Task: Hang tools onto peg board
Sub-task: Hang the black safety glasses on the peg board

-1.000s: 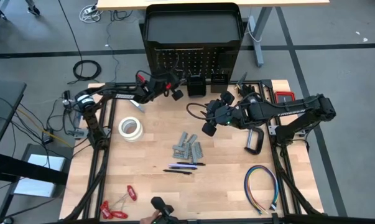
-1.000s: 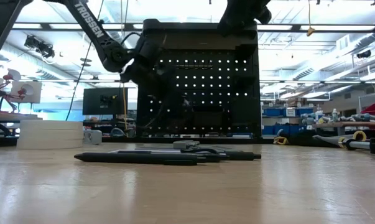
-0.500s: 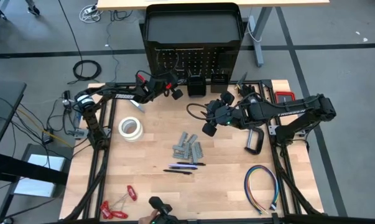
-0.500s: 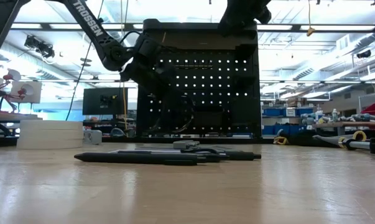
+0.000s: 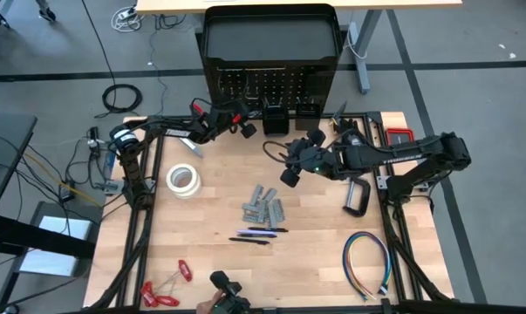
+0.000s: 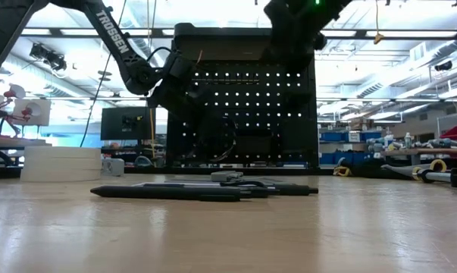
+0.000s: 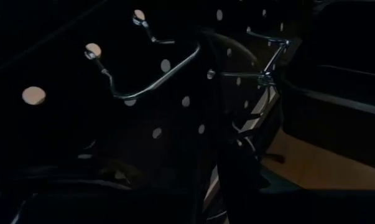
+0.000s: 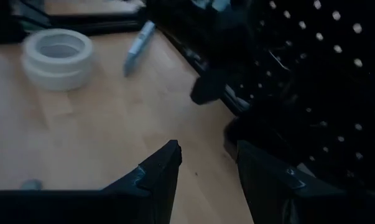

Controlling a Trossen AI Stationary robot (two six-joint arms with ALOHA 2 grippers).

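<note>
The left pincer (image 5: 242, 125) is at the foot of the peg board (image 5: 271, 83), at its left side, close to the hooks (image 7: 143, 87); it is slightly open. The right pincer (image 8: 203, 171) hovers over the table (image 5: 210, 205) before the board, fingers (image 8: 159, 171) apart, grasping nothing. Tape rolls (image 5: 182, 180), grey pieces (image 5: 263, 208), pens (image 5: 256, 234) and C-clamp (image 5: 357, 197) lie on the table.

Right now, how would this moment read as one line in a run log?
left end effector: at peg board hooks | right end effector: open, empty, near board | tape rolls, pens: on table
</note>
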